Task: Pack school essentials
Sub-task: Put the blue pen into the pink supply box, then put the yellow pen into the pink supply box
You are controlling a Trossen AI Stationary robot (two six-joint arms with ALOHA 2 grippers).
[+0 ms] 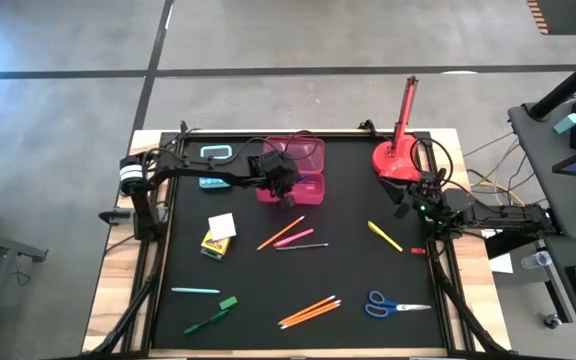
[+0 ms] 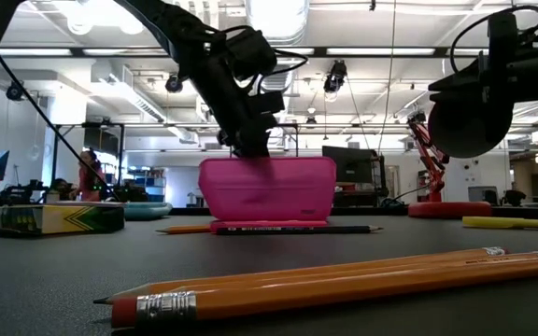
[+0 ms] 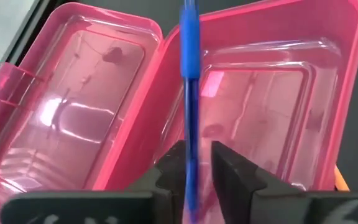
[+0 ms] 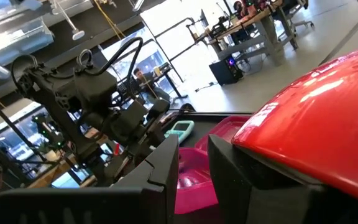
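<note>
My left gripper [image 3: 191, 171] is shut on a blue pen [image 3: 189, 74] over the open translucent pink case [image 1: 293, 168], and it stands just above the case's rim in the low view [image 2: 250, 140]. Loose on the mat lie a white-and-yellow pack [image 1: 218, 236], orange and pink pencils [image 1: 286, 232], a yellow pencil [image 1: 385, 236], two orange pencils [image 1: 308, 312], blue-handled scissors [image 1: 393, 305], a teal pen [image 1: 196, 291] and a green pen [image 1: 213, 316]. My right gripper [image 4: 193, 165] waits at the table's right edge [image 1: 418, 205], its fingers almost together and holding nothing. My left gripper pinches the blue pen's shaft [image 3: 190, 140] between its two fingers [image 3: 171, 168]. The pen lies along the fingers and sticks out past their tips. The fingers come from above, slanting down over the case. The pen is lifted clear, its free end [image 3: 188, 18] over the case's hinge line.
A light-blue calculator [image 1: 215, 153] lies at the far left, beside the case. A red desk lamp [image 1: 398, 155] stands at the far right, close to my right arm. In the low view the two orange pencils [image 2: 344, 275] lie near the front edge, the pack [image 2: 59, 217] at left.
</note>
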